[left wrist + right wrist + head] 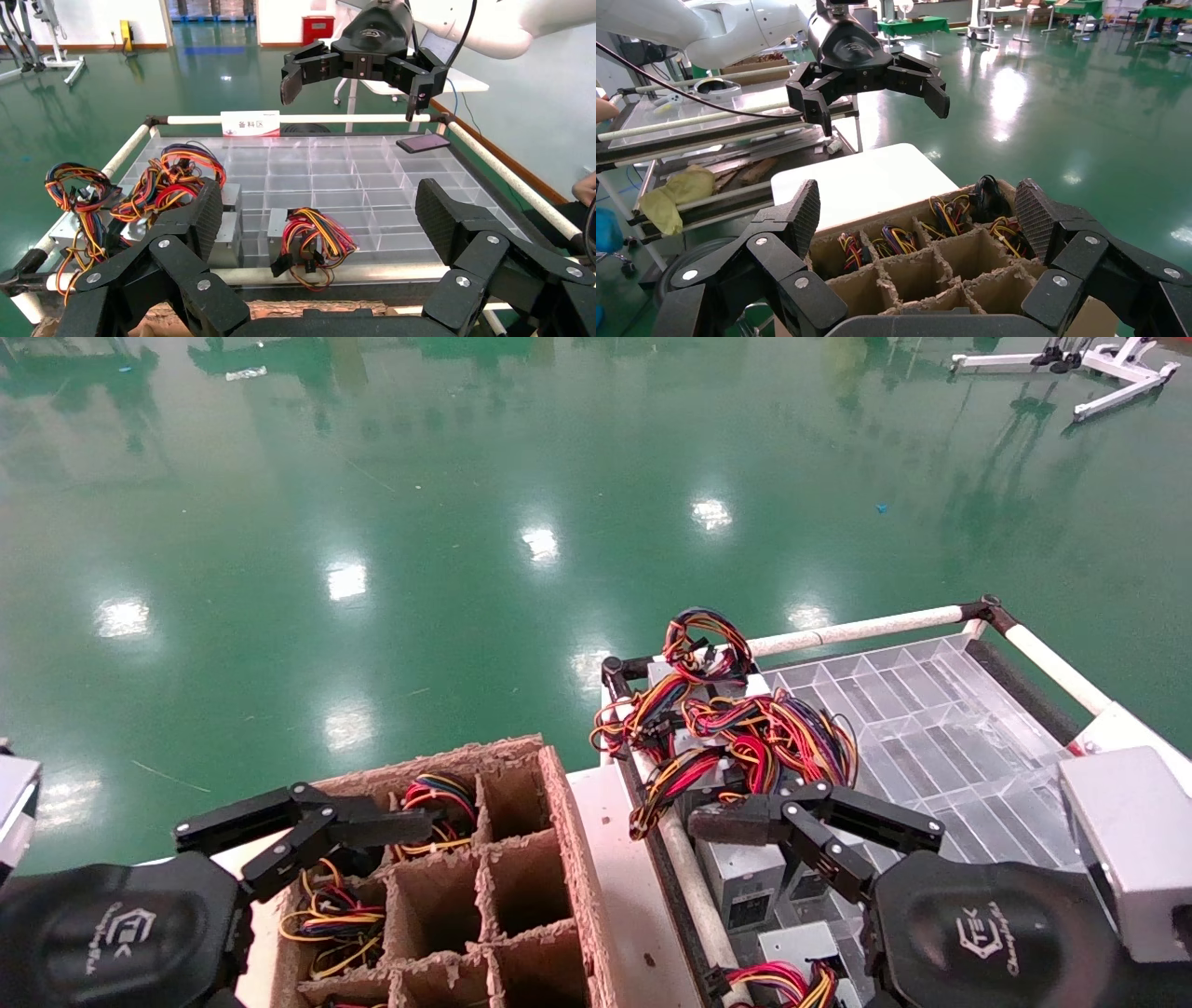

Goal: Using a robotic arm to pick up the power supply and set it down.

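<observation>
**Q:** On the clear divided tray [941,728] to the robot's right — where do the power supplies sit relative to the grippers?

**A:** Silver-grey boxes with looped red, yellow and black wires are heaped at the tray's left end, against the white rail. The right gripper [745,822] is held nearer the robot than that heap, fingers spread apart and holding nothing. One power supply [745,887] lies just under and slightly nearer the robot than its fingertips.

**Q:** And the left gripper?

**A:** The left gripper [307,826] is also open and empty. It hovers over a cardboard divider box [521,887], where several cells already hold wire bundles. The heap lies well apart from it, so the right arm is clearly the nearer one.

**Q:** Which way does the box's long axis run?

**A:** Hard to say; wires and the gripper cover much of it. From the left wrist view, a separate supply [299,232] stands in a tray cell near the front rail, apart from the main heap.

**Q:** So the coming move?

**A:** Probably a downward turn of the right gripper, then a move to a power supply.
</observation>
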Robot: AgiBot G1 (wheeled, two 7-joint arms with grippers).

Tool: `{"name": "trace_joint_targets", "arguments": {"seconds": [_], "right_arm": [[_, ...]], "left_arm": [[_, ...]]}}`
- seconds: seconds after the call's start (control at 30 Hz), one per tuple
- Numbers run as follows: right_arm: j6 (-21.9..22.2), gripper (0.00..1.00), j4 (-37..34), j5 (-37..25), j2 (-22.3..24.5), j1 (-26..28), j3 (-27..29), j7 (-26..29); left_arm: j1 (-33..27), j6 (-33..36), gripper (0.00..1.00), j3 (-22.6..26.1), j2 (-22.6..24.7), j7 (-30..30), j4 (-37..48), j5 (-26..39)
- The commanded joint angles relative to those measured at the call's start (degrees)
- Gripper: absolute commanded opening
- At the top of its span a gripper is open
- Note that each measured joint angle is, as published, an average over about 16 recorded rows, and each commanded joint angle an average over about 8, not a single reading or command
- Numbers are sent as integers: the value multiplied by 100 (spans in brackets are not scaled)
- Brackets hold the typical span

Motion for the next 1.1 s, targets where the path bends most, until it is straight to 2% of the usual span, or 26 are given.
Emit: {"name": "trace_joint_targets", "arguments": {"seconds": [0.03,0.9,1.1], "right_arm": [[0,100,0,0,0,0,0,0],[10,100,-9,-13,7,-2,0,-1],[234,100,-127,-300,-17,-21,-64,-64]], "left_arm": [[0,0,0,0,0,0,0,0],[0,0,0,0,0,0,0,0],[-2,1,0,2,0,2,3,-1]]}}
